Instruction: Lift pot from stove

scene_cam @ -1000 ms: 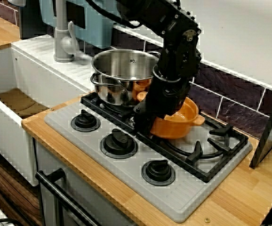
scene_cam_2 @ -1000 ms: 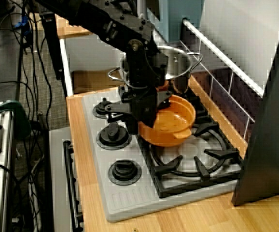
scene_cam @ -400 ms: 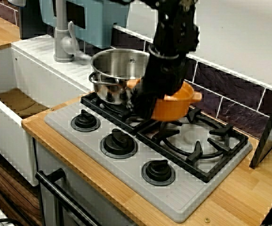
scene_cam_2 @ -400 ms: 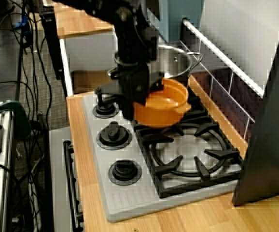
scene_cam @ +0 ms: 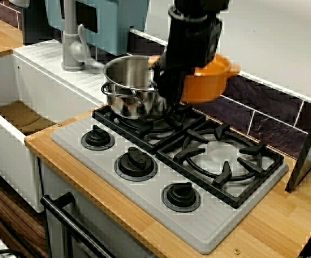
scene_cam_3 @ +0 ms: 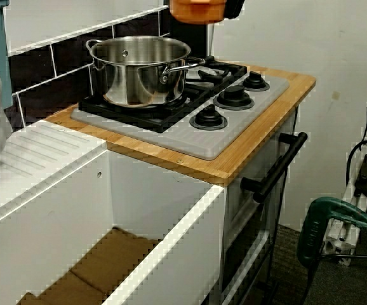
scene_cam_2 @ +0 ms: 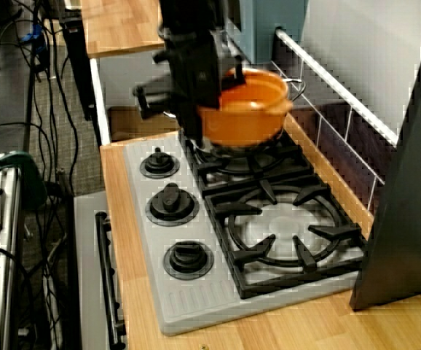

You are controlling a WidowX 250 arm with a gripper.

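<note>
The orange pot (scene_cam: 208, 81) hangs in the air, well clear of the grey stove (scene_cam: 145, 196), above the gap between the two black burner grates. My black gripper (scene_cam: 176, 75) is shut on the pot's rim on the side facing the stove's knobs. From the stove's end, the pot (scene_cam_2: 245, 109) shows roughly level, with the gripper (scene_cam_2: 205, 102) at its left edge. From the sink side only the pot's underside (scene_cam_3: 196, 9) shows at the top edge, high above the stove (scene_cam_3: 234, 130). The right burner grate (scene_cam: 223, 156) is bare.
A shiny steel pot (scene_cam: 129, 86) stands on the left burner, close beside and below the lifted pot. Three black knobs (scene_cam: 136, 161) line the stove's front. A white sink (scene_cam: 15, 107) with a grey tap (scene_cam: 72, 45) lies left. A dark panel (scene_cam: 309, 145) leans at the right; a tiled wall (scene_cam: 263, 113) stands behind.
The gripper rose with the orange pot, carrying it off the right burner grate and up beside the steel pot's rim. The pot has gone from tilted to nearly level.
</note>
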